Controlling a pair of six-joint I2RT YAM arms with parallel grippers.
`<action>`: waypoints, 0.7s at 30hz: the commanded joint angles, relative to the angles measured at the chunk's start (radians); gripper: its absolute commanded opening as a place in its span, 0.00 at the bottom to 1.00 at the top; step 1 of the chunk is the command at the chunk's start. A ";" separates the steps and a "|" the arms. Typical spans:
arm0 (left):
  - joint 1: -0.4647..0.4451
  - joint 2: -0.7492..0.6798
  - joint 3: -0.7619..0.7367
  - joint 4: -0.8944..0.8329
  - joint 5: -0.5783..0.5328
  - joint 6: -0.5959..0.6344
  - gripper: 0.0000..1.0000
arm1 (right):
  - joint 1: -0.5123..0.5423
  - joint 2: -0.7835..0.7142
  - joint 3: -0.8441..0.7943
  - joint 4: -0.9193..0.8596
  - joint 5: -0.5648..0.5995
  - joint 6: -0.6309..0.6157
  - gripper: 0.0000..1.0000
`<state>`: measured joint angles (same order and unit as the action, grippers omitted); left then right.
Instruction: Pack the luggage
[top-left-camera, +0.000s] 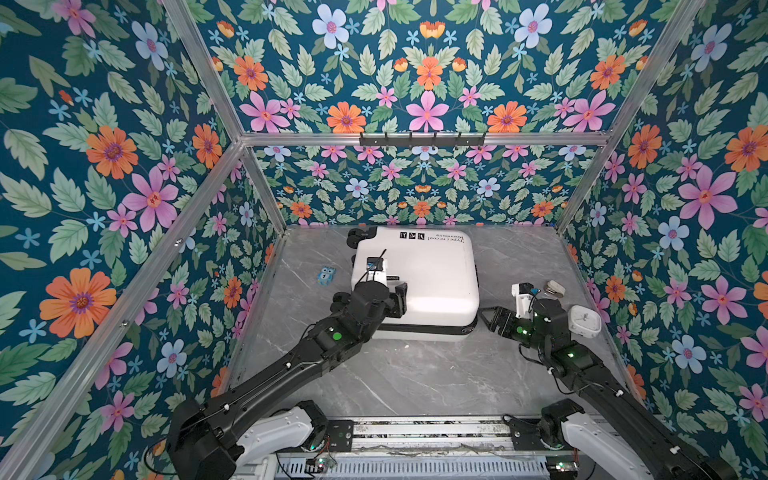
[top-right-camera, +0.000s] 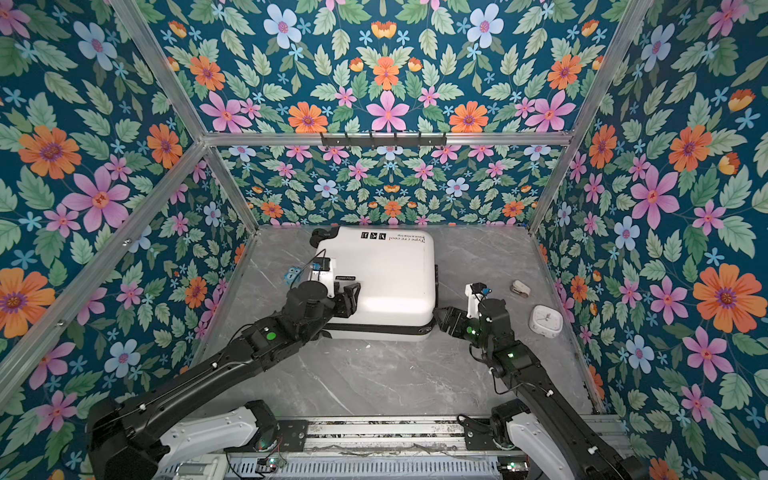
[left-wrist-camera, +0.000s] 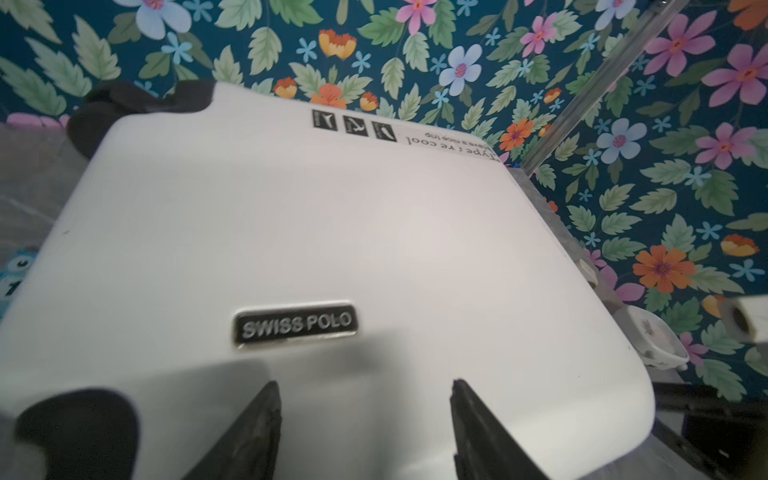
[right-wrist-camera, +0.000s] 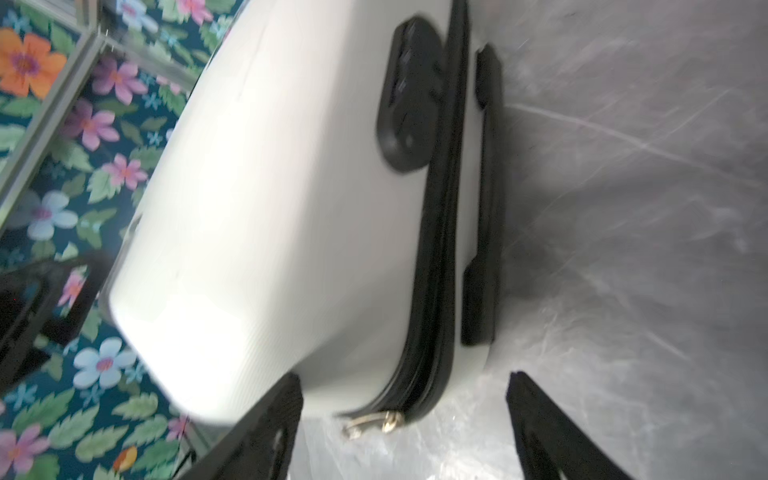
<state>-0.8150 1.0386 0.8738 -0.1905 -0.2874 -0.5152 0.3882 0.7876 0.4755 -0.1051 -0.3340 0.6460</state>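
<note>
Luggage (top-left-camera: 415, 282) lies shut and flat at the back middle of the table (top-left-camera: 395, 382), open marble before it; we cannot see inside. From the left: an owl toy (top-left-camera: 326, 275) near the table's edge, our left gripper (left-wrist-camera: 365, 386) spread empty over its top, our right gripper (right-wrist-camera: 403, 380) spread empty at its zipper corner, then a stapler (top-left-camera: 555, 288) and clock (top-left-camera: 584, 321).

- I am viewing a grey marble-patterned tabletop (top-left-camera: 415, 374).
- A closed white hard-shell suitcase (top-left-camera: 432, 274) is lying flat toward the back.
- A small blue owl figure (top-left-camera: 326, 275) is sitting just left of it.
- A white square clock (top-left-camera: 585, 321) and a small beige stapler-like object (top-left-camera: 554, 288) are resting near the right edge.
</note>
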 joint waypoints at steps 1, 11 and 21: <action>0.061 -0.052 0.006 -0.167 0.015 -0.089 0.66 | 0.129 -0.022 0.006 -0.110 0.069 -0.013 0.81; 0.277 -0.017 -0.034 -0.115 0.170 -0.029 0.67 | 0.268 0.125 0.073 -0.135 0.235 0.082 0.95; 0.315 0.004 -0.096 -0.038 0.209 -0.032 0.67 | 0.268 0.179 0.088 -0.097 0.274 0.081 0.76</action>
<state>-0.5083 1.0298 0.7959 -0.1555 -0.1398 -0.5385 0.6556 0.9619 0.5686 -0.2329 -0.0753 0.7296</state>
